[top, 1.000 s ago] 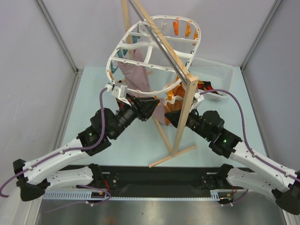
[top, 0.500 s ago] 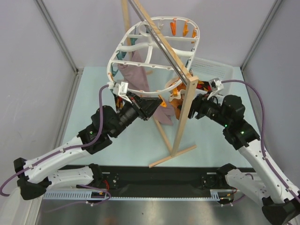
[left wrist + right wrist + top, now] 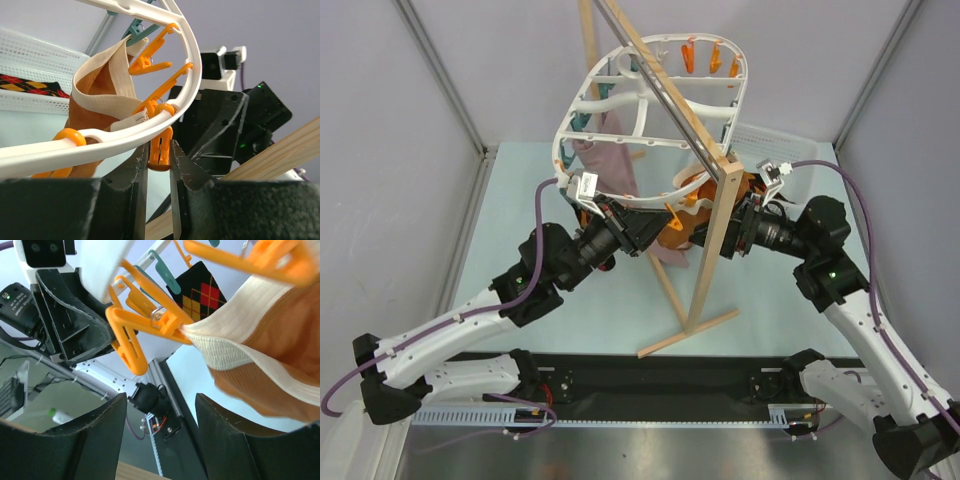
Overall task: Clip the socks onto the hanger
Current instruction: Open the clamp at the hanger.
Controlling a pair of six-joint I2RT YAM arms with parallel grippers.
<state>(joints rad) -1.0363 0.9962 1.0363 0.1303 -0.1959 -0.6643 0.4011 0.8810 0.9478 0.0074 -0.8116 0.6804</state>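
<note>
Black, red and yellow diamond check marks the socks, and it shows in two places. In the left wrist view the basket sock (image 3: 25,85) lies in a white mesh basket (image 3: 30,55), far off to the left of the left pincer (image 3: 159,161) and beyond it. In the right wrist view the hanging sock (image 3: 202,287) sits above and beyond the right pincer (image 3: 159,405). A teal clip (image 3: 167,277) overlaps its edge, but whether that clip bites the fabric cannot be told.

The hanger (image 3: 100,145), a white plastic oval frame, curves just above the left pincer's tips. An orange clip (image 3: 161,145) hangs from this rim, and its tail goes down between the two fingers (image 3: 141,175). They are clenched narrowly on it, one against each side.

The right pincer is released. Its fingers (image 3: 235,440) stand well apart with nothing between them, and they point at the left pincer from the far side of the rim.

An orange garment (image 3: 95,95) with a cream ribbed band is pegged to the hanger, up and left of the left pincer and over the right pincer's right-hand finger. A small white tab (image 3: 131,120) lies at the rim there, and any print on it is too small to read.

From above, both pincers meet under the hanger's near rim, on either side of a wooden stand (image 3: 715,240). A mauve cloth (image 3: 610,165) hangs beyond the left pincer, over the pale table (image 3: 520,200).
</note>
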